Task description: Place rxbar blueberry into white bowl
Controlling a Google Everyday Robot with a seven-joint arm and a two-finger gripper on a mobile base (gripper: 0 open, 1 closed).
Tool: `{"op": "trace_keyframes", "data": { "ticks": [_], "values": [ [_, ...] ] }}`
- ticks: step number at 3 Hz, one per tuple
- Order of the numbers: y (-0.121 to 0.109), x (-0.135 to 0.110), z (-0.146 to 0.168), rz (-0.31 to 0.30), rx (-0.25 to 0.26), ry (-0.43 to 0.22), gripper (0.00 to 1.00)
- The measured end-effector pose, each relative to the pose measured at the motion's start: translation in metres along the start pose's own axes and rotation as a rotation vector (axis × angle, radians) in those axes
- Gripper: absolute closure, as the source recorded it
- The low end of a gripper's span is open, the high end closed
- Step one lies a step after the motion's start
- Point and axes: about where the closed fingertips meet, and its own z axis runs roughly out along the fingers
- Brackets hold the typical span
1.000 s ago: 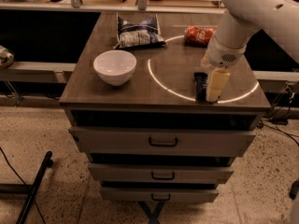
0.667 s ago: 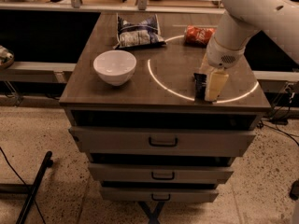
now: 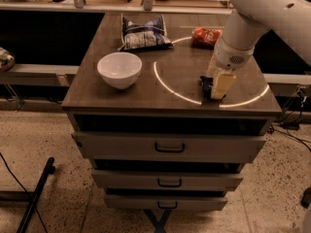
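Tabletop (image 3: 184,69), right front — end effector (image 3: 214,92) down at rxbar blueberry (image 3: 206,86), grip unclear.

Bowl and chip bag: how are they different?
The bowl is round and plain white; the chip bag is crinkled, blue and white. The bowl stands nearer the front edge; the chip bag lies at the back. Both rest on the table, left of the gripper, low at the front right.

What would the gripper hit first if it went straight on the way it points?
The gripper points down at the front right of the table. First in line looks like the dark rxbar at its tip, with the table just beneath. Depth is unclear, so it may already touch.
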Motion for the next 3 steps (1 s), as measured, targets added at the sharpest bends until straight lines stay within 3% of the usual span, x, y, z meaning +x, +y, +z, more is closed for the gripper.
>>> {"op": "trace_keyframes", "data": {
  "ticks": [1,3],
  "values": [
    [0.0,0.0,0.0,0.0,0.0,0.0,1.0],
    [-0.018,-0.037,-0.096,-0.09,0.152,-0.201,1.0]
  ]
}}
